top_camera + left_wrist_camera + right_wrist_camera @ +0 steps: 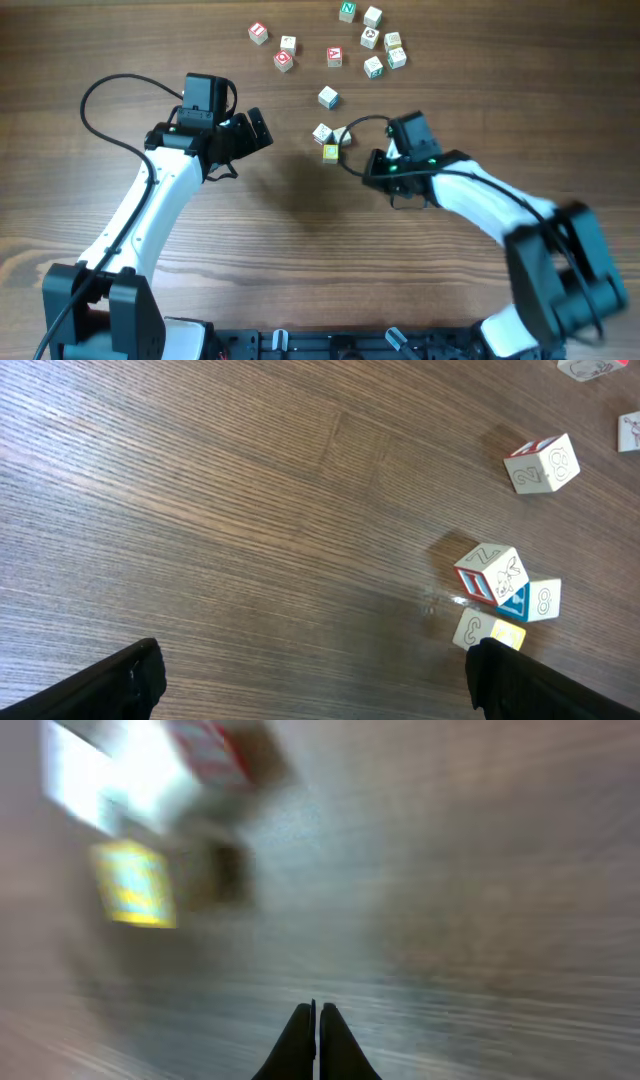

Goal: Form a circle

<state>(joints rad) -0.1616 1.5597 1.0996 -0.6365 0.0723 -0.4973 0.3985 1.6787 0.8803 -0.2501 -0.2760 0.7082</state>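
No circle shows among the letter cubes. A cluster of three cubes [331, 140] lies mid-table, one of them yellow-faced [331, 152]. One cube [328, 97] sits alone above them. Several more [372, 40] are scattered along the far edge. My left gripper [255, 130] is open, left of the cluster and apart from it. In its wrist view the wide-spread gripper [320, 695] holds nothing, and the cluster [492, 573] lies at the right by one finger [530, 680]. My right gripper [368, 168] is just right of the cluster. Its gripper [317, 1020] is shut and empty, with the blurred yellow cube [135, 885] up left.
Red-lettered cubes [284, 61] lie at the far left of the scattered group. Dark wood table [300, 220] spreads between and in front of both arms. The right wrist view is smeared by motion.
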